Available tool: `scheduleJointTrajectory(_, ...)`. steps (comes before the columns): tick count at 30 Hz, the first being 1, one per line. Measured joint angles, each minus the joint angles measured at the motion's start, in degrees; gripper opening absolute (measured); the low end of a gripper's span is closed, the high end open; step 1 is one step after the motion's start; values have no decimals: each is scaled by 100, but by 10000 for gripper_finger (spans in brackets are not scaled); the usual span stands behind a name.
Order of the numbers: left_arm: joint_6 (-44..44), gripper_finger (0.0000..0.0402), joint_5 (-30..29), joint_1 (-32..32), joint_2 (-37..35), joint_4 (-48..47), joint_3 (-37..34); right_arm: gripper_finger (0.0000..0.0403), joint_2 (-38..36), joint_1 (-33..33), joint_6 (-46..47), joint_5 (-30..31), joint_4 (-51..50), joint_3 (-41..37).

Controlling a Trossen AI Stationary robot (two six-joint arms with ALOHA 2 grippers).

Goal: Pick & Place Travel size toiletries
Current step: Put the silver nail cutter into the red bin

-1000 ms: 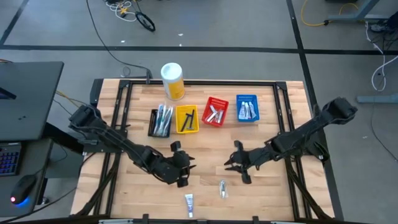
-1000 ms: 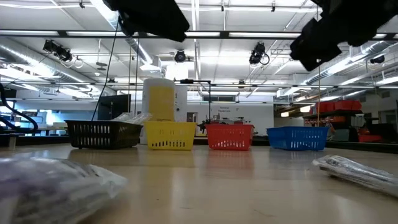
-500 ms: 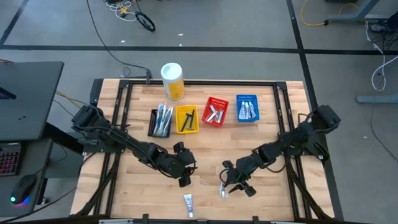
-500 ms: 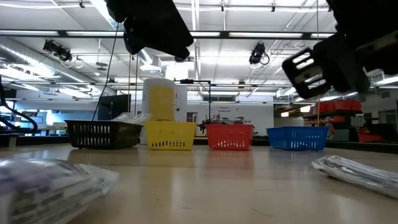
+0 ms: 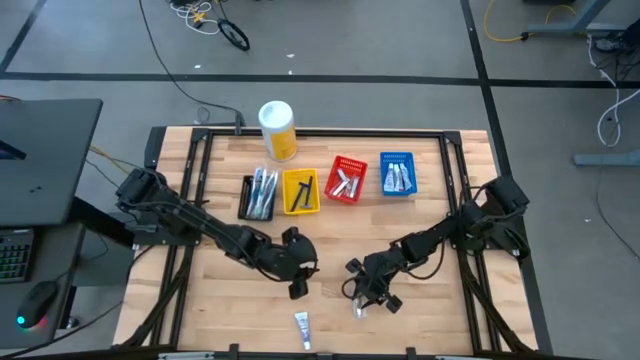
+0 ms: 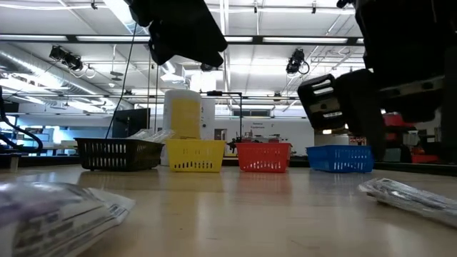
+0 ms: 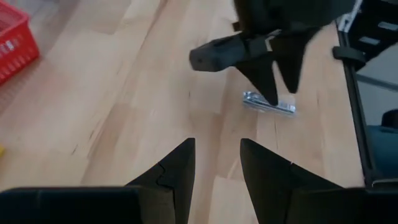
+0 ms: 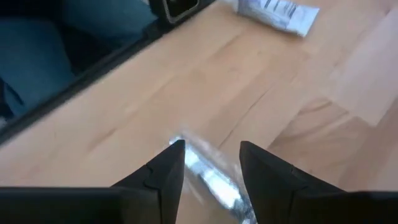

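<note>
Spreading its fingers (image 8: pixel 177 163) over a silver packet (image 8: pixel 214 174), the right gripper (image 5: pixel 362 294) hangs low near the tabletop's (image 5: pixel 450 310) front edge, arm reaching in from the right. The left gripper (image 5: pixel 300 275) hovers just beside it, fingers (image 7: pixel 174 171) also parted and holding nothing, arm stretched from the left. A white tube (image 5: pixel 303 325) lies at the front edge. Other toiletries sit in four baskets (image 5: pixel 300 191) at the back. Both wrist views show the packet (image 7: pixel 268 104) lying directly beneath the right gripper's fingers.
</note>
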Motion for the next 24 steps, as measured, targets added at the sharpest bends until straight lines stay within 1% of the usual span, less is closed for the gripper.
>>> scheduleJointTrajectory(3,187,135,37,-2,0,18,0,164,121,-10,-247,207,28,4)
scheduleJointTrajectory(8,205,135,81,0,0,14,0,164,462,-4,-459,427,338,6)
scheduleJointTrajectory(13,395,135,81,0,0,16,0,163,644,-25,-441,405,443,24)
scheduleJointTrajectory(19,457,135,81,0,0,5,0,163,558,-38,-223,456,583,-5)
scheduleJointTrajectory(24,468,135,87,0,0,-3,0,163,214,-43,-264,544,620,-17)
